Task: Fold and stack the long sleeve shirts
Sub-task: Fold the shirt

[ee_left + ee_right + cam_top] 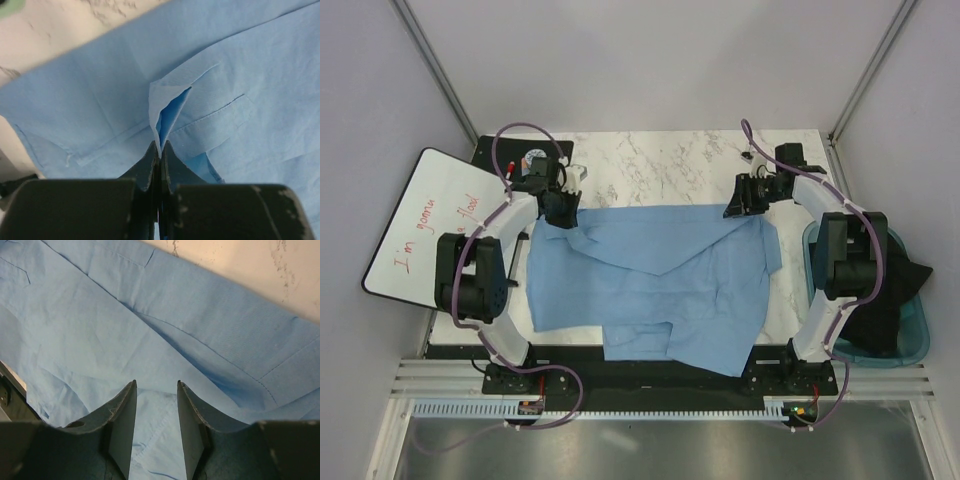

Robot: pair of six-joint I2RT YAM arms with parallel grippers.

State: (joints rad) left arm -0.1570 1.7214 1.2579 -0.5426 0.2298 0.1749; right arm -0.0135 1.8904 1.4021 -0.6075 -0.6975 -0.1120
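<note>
Pinching shirt, left gripper; grasped fold visible

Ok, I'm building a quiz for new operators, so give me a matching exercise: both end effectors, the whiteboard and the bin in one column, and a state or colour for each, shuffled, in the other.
Things:
1. left end effector
2. right end effector
3. whiteboard
4. bin

States or colours:
A. teal
B. open over the shirt
C. white with red writing
D. shut on a fold of the shirt

Pairs: 1-D, 2-B, 3-C, 4-A.
</note>
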